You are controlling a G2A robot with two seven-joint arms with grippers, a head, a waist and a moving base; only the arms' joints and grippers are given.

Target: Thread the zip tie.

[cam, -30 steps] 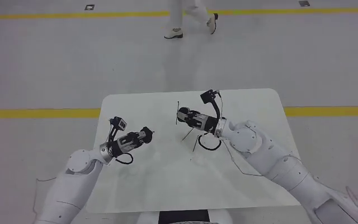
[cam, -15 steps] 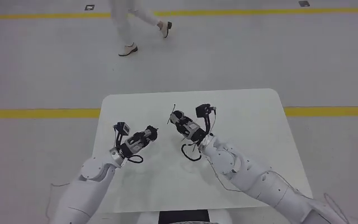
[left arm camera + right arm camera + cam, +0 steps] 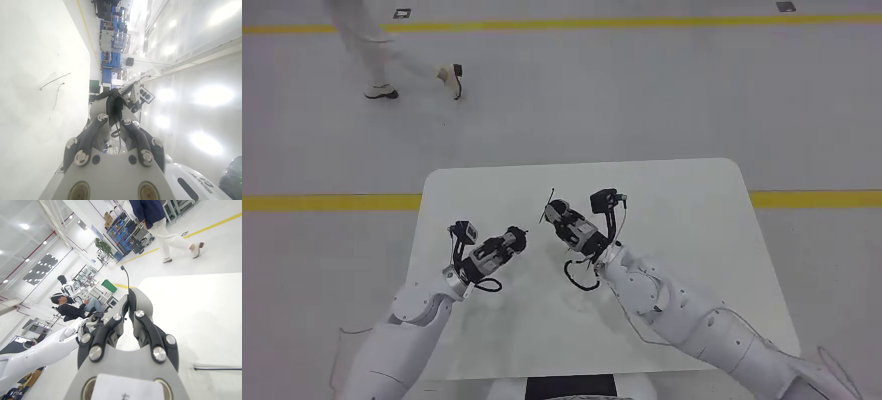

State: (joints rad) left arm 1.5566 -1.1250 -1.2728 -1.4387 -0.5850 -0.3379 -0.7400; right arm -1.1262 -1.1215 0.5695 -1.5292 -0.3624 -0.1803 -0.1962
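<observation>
Pinching the black zip tie [image 3: 128, 283] in the right pincer [image 3: 129, 308], pads pressed onto the strand, with its free end poking out beyond the fingertips. Hovering above the middle of the white counter [image 3: 692, 200]. Holding the left pincer [image 3: 114, 94] pressed together, near the right one but apart, and pointed toward it. Showing two loose ties [image 3: 54, 80] lying flat on the counter.

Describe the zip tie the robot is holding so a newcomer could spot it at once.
On the white table, find the right claw near the middle. The zip tie is the thin black strip pinched in it, head end in the air; the two loose ties lie flat.
</observation>
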